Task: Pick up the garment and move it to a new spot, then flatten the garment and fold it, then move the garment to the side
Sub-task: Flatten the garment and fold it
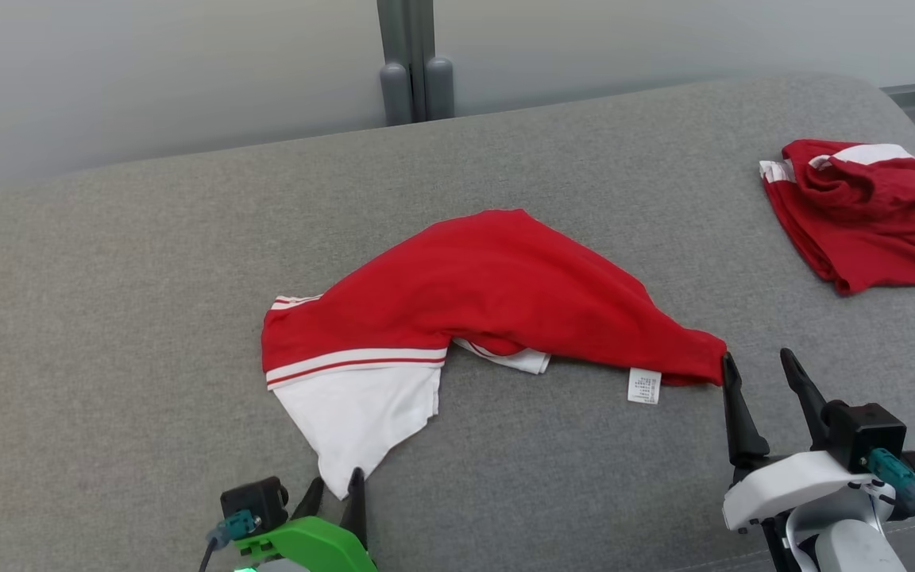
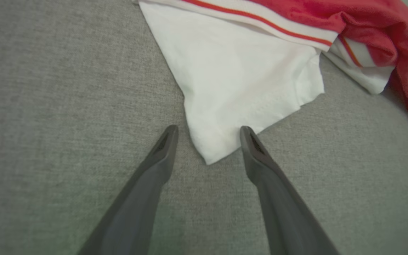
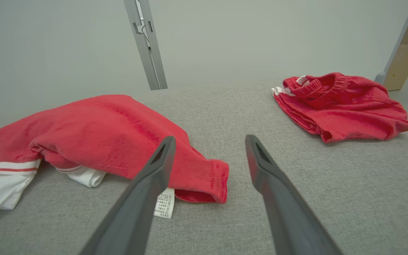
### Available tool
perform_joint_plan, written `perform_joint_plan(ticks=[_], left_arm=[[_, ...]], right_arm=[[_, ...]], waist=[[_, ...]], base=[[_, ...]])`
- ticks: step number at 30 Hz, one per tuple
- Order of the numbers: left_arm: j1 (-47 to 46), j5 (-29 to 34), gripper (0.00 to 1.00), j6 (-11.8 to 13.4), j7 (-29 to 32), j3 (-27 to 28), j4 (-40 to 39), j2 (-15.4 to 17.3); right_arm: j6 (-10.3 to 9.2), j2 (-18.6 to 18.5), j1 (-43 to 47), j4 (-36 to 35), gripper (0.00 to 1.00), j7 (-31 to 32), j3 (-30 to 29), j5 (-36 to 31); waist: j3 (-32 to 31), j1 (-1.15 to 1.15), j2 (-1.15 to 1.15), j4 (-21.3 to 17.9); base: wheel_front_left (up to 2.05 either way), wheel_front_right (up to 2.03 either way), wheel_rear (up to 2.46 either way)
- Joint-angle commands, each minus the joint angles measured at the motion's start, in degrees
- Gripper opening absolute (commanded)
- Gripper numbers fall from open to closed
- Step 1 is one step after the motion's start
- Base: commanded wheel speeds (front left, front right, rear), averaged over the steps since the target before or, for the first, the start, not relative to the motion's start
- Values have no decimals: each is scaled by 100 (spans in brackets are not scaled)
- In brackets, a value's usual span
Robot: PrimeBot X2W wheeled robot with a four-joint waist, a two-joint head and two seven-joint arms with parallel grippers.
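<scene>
red garment (image 1: 489,294) on grey fabric surface (image 1: 108,318), pale wall (image 1: 148,71)

Left tool (image 1: 337,477) and right tool (image 1: 758,356) both stand spread wide (long dark fingers pointing forward).

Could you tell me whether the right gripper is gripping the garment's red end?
No, the right gripper stands wide open, and the garment lies loose, unclamped.
</scene>
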Motion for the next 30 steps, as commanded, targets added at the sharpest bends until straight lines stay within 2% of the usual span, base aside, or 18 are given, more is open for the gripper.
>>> perform_joint_plan(ticks=[1, 2, 5, 11, 17, 30], left_arm=[[-89, -102, 46, 22, -2, -52, 98, 20], [-123, -162, 41, 14, -18, -80, 132, 15], [-254, -310, 0, 17, -159, -165, 188, 15], [-435, -381, 0, 39, -493, -184, 199, 32], [-199, -381, 0, 104, -697, 60, -225, 222], [209, -296, 0, 298, -583, -30, -963, 353]], right_arm=[[-9, -10, -61, 47, 100, -5, -49, 4], [-9, -10, -64, 79, 100, 13, -90, 25], [-9, -11, -104, 271, 100, 82, -249, 136], [-8, -9, -269, 731, 100, 48, -447, 327], [-8, -12, -397, 1149, 100, 3, -549, 478], [-8, -12, -1080, 2499, 100, -37, -659, 809]], waist=[[73, 0, 0, -65], [83, 0, 0, -68], [114, 0, 0, -42], [158, 0, 0, 131], [181, 0, 0, 361], [166, 0, 0, 647]], base=[[0, 0, 0], [0, 0, 0], [0, 0, 0], [0, 0, 0], [0, 0, 0], [0, 0, 0]])
